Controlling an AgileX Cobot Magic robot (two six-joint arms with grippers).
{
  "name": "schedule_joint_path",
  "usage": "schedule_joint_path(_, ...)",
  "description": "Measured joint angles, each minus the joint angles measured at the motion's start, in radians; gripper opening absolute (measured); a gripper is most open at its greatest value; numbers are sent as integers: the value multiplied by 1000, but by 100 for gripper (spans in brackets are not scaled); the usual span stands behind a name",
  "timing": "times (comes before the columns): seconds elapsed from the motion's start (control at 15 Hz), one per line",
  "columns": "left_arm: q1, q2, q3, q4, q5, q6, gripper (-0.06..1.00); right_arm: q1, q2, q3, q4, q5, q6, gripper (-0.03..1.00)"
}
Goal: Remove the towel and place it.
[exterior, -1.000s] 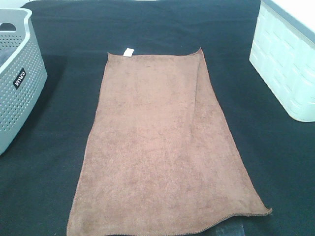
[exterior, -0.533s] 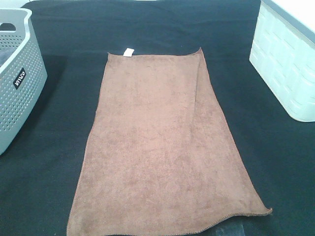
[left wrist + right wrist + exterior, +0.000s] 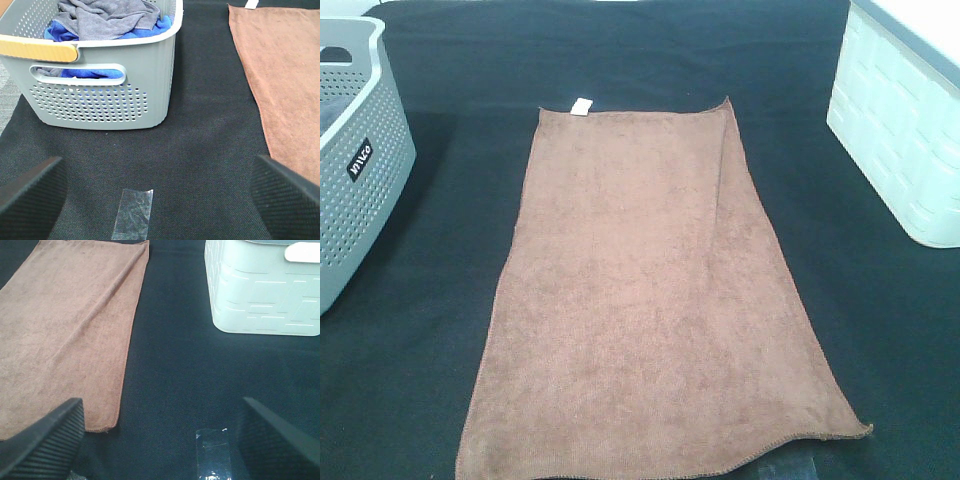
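The brown towel (image 3: 645,300) lies spread flat on the black table cloth in the middle of the exterior high view, with its small white tag (image 3: 582,106) on the far short edge. Neither arm shows in that view. In the left wrist view the left gripper (image 3: 155,195) is open and empty above the black cloth, and the towel (image 3: 285,75) lies off to one side of it. In the right wrist view the right gripper (image 3: 160,437) is open and empty, with the towel's near corner (image 3: 65,340) beside one finger.
A grey perforated basket (image 3: 355,170) stands at the left; the left wrist view shows grey and blue cloths (image 3: 107,20) in it. A white basket (image 3: 900,130) stands at the right, also in the right wrist view (image 3: 262,290). Clear tape patches (image 3: 132,212) (image 3: 212,452) stick to the cloth.
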State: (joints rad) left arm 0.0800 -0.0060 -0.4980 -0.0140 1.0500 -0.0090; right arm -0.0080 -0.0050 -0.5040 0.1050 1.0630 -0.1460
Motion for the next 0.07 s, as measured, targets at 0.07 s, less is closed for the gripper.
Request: schedule_joint_path(0.07, 0, 0, 0, 0, 0, 0, 93, 0, 0, 0, 0, 0, 0, 76)
